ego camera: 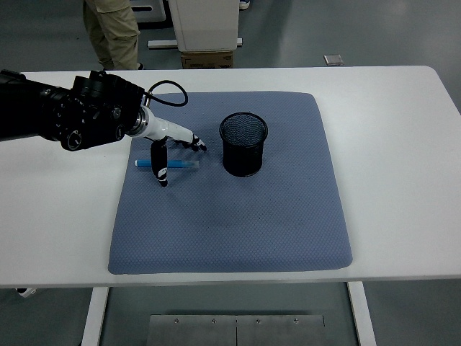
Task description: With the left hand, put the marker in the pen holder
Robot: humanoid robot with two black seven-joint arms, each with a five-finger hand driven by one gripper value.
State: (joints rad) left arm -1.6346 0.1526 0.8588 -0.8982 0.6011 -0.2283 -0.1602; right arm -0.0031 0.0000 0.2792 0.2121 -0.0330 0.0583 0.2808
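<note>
The slim blue marker [167,164] is lying flat on the padded blue-grey mat [238,216] that is covering the middle of the white desk [403,158], to the left of the black wire-mesh pen holder [243,144] and apart from it. The robot's white left hand [171,148] is hanging right over the marker — its fingers [161,167] are spread, one pointing down across the barrel, the others reaching toward the holder — gripping nothing. A person's trouser legs [112,32] are showing beyond the desk.
</note>
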